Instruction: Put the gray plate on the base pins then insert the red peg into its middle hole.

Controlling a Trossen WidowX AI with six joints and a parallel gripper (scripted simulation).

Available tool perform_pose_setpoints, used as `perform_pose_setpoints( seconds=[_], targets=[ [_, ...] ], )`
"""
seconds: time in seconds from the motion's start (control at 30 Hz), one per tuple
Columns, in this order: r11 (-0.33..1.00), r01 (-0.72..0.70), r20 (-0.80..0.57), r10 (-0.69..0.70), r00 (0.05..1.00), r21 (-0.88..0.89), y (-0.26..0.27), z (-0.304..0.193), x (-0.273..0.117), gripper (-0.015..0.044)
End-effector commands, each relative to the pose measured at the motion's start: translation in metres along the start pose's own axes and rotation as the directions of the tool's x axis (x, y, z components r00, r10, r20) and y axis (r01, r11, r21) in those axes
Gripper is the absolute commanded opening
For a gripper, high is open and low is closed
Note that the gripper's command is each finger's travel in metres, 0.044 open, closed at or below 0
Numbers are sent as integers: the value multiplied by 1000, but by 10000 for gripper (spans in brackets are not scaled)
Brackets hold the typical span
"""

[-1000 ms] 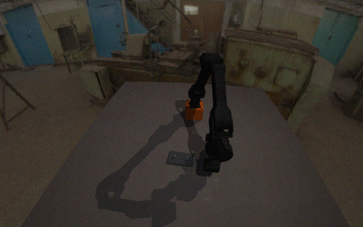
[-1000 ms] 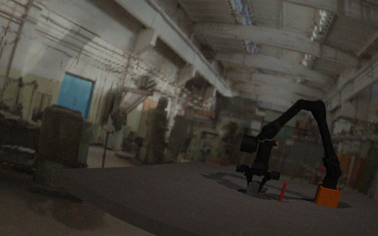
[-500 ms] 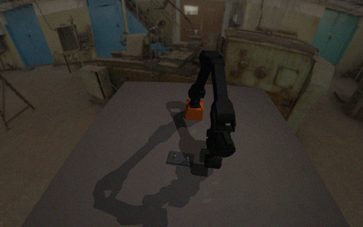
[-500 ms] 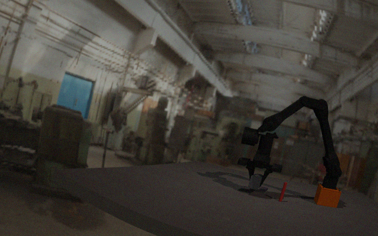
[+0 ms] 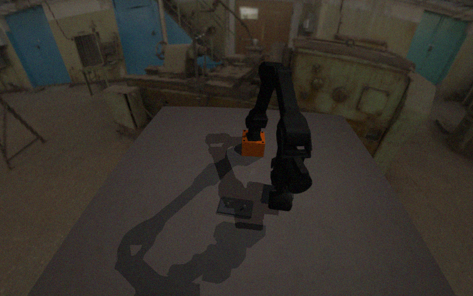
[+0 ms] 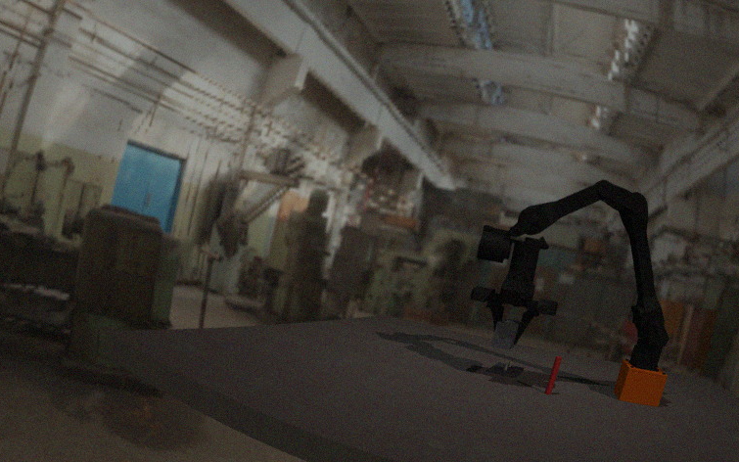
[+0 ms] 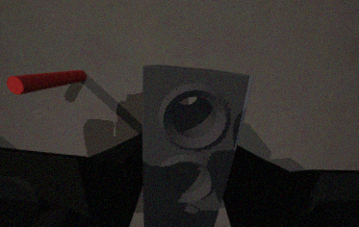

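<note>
Gray plate (image 5: 266,193) (image 6: 504,334) (image 7: 194,79) is pinched in gripper (image 5: 267,209) (image 6: 508,326) (image 7: 182,137), held clear of tabletop (image 5: 322,239) (image 6: 360,395) (image 7: 305,38). Base w/ two pins (image 5: 234,209) (image 6: 511,371) lies below gripper, off to one side in top view; sideways shift prob. needed before lowering. Red peg (image 6: 552,376) (image 7: 50,81) is stood upright nearby, on arm-mount side of gripper; low swing there could knock it.

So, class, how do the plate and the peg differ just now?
The plate is gray and flat-sided; the peg is red and round. The plate has a hole; the peg's visible end shows none. The plate hangs in the gripper; the peg stands ungripped. Neither is on the pins.
</note>
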State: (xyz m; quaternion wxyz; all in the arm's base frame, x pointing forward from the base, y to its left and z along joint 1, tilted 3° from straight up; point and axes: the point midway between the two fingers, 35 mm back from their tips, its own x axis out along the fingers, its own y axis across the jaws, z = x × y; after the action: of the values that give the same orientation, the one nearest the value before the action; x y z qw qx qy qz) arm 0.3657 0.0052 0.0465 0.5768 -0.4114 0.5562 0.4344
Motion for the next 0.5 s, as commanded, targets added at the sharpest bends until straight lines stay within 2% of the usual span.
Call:
perform_pose_setpoints(
  seconds=[0.0,0.47],
  targets=[
    [1000,9,8,-9,1000,-4,0,1,-15,0],
    [1000,10,8,-10,1000,-3,8,-1,-57,0]
  ],
)
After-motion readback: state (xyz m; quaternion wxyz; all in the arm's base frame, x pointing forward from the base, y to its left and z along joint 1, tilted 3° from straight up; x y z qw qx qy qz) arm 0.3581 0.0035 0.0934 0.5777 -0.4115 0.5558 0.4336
